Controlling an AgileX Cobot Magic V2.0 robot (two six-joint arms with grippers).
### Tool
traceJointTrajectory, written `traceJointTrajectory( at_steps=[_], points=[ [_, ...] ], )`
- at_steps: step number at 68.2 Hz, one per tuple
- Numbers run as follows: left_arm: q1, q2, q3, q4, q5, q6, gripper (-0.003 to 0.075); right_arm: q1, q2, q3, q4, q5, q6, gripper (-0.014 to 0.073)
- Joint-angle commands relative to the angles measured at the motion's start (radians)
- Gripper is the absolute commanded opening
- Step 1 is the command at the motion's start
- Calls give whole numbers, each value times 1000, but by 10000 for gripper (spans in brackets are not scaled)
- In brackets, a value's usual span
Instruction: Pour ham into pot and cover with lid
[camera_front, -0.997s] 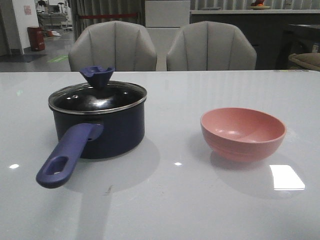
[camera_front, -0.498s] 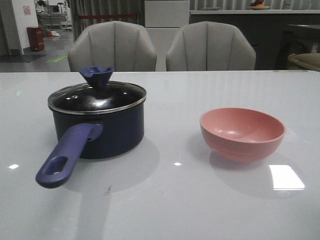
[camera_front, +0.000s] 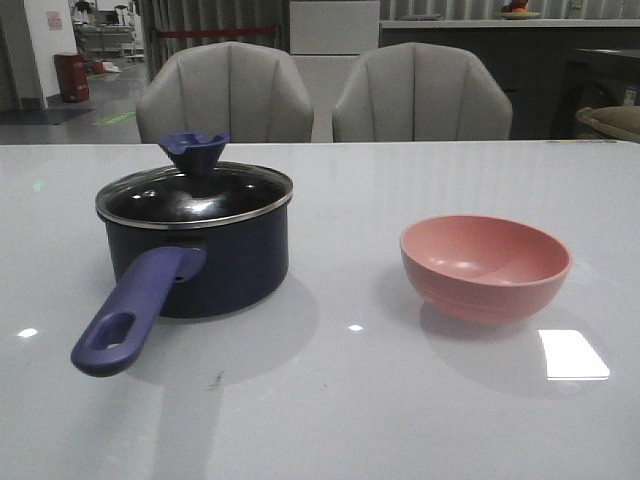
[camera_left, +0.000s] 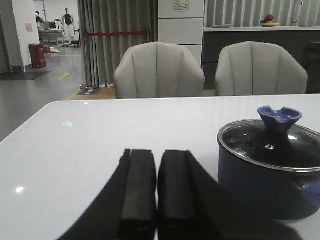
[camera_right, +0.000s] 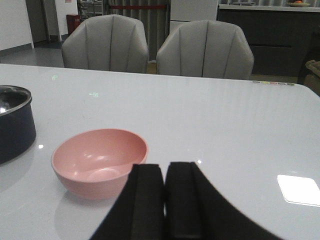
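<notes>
Nothing has moved since the earlier frames. Both claws, left gripper (camera_left: 157, 192) and right gripper (camera_right: 164, 200), sit closed and empty. At ten o'clock the lid (camera_front: 195, 192) covers the pot (camera_front: 200, 262); pink bowl (camera_front: 486, 266) at two, ham unseen.

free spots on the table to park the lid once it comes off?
Bare table between the pot and pink bowl, along the near edge, and behind both toward the chairs. Tightest spot: around the pot's handle.
</notes>
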Motion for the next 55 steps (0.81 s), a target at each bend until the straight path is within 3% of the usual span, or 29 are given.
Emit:
traceJointTrajectory(
  at_steps=[1,55],
  points=[
    [0,-18,21,-1,-81,-12,112,-34,-20,-4,17,-98,-13,160],
    [0,-18,21,-1,-81,-12,112,-65,-20,-4,17,-117,-13,160]
  ],
)
